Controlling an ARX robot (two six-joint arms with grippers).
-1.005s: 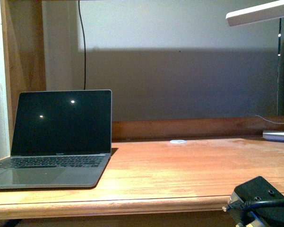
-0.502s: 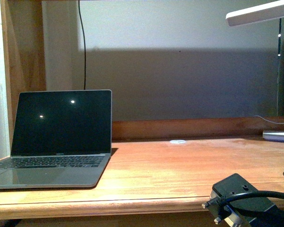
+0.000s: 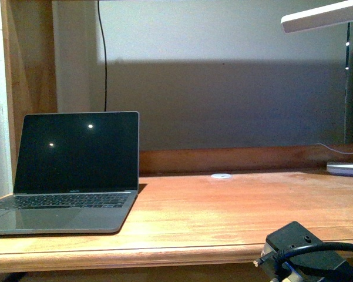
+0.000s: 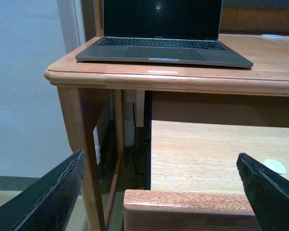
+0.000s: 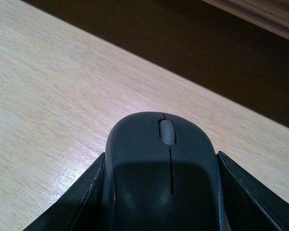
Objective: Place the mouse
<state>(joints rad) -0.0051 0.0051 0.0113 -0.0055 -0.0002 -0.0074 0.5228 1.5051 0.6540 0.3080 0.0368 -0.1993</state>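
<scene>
Right wrist view: the right gripper (image 5: 163, 202) pinches the mouse (image 5: 166, 163) by its sides, over a pale board (image 5: 53, 96) lower than the desk (image 3: 223, 211) top. The left gripper (image 4: 158, 190) hangs spread and empty. I judge the carry is in hand; next the mouse must rise past the desk edge and go down on bare wood right of the laptop (image 3: 70, 176)

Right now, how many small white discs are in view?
2. The rear disc sits far back on the desktop, right of the laptop; the lower disc lies on the shelf beneath. Others may be hidden.
</scene>
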